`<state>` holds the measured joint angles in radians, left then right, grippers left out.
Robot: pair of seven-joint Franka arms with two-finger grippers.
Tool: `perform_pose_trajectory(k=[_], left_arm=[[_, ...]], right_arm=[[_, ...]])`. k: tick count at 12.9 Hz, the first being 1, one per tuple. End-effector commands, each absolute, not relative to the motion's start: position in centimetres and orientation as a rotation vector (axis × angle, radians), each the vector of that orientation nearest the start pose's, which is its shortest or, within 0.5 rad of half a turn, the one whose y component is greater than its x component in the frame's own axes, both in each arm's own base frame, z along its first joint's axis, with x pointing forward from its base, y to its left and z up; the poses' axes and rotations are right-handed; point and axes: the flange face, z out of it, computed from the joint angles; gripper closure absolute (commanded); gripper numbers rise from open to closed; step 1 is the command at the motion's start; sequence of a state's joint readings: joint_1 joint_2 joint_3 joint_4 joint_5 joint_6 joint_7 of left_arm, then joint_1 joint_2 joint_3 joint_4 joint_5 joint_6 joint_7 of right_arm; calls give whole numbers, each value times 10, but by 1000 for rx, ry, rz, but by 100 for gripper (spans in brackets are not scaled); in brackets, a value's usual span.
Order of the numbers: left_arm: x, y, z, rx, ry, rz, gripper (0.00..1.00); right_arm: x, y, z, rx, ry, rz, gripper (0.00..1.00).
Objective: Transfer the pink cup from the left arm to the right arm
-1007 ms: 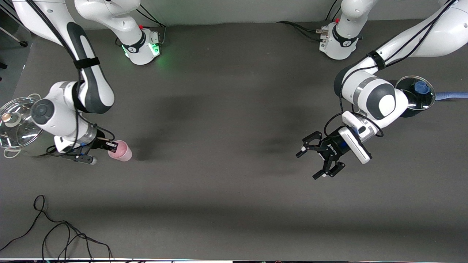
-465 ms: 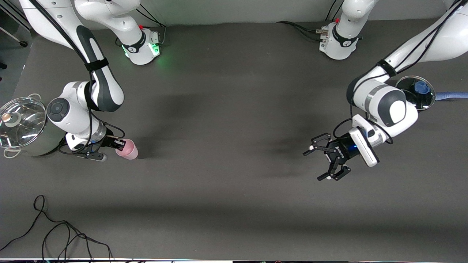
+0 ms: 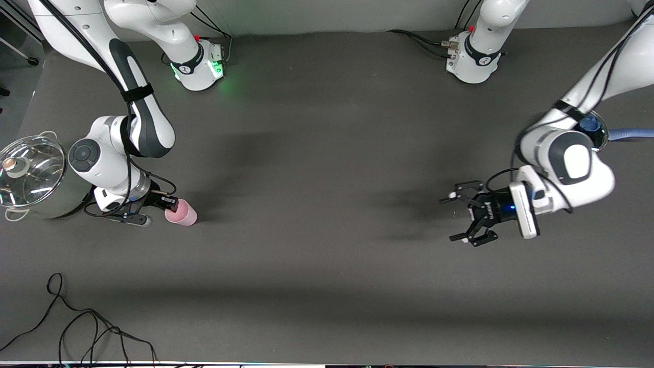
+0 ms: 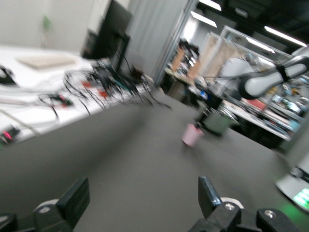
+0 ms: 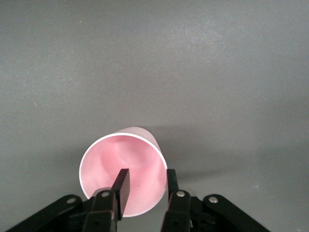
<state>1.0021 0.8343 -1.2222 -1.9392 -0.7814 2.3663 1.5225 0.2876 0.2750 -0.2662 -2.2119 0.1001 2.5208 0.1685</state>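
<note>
Now, right tool [image 3: 171, 207] releasing pink cup [image 3: 182, 213] rim; left tool [image 3: 462, 218] spread.

One pink cup [image 3: 182, 213], one steel pot [image 3: 31, 176], two arms [image 3: 125, 148].

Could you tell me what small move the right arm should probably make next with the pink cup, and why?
Probably finish opening its fingers and back away. The right end effector is releasing the rim of the pink cup, one finger inside, and the cup seems to rest on the table. The left end effector hangs open and empty toward its own end.
</note>
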Motion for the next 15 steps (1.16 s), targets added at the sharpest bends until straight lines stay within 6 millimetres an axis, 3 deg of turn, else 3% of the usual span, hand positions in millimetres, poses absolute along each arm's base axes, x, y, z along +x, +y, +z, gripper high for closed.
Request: perform_pose_trajectory(k=[1,3,5,7,9,12,15], left_arm=[[629,-44,351,1792,-876,650,0],[626,-22,358,1823,-878,597,0],[626,-3,372,1887,-881,465,0],[629,10,400,2013,-864,242,0],[632,11,439,2178,-831,29,0],[625,7,469,2416,-712,-152,0],[610,-17,513,2693,-612,-196,0]], right_arm=[[557,13,284,-3122,308,-118,53],[556,12,321,-3099,305,-123,23],[555,12,365,-3073,304,-114,19],[552,11,415,-3056,289,-110,0],[545,6,470,-3035,275,-125,0],[542,-7,549,-3076,253,-62,0],[535,-16,597,-3099,266,-5,0]])
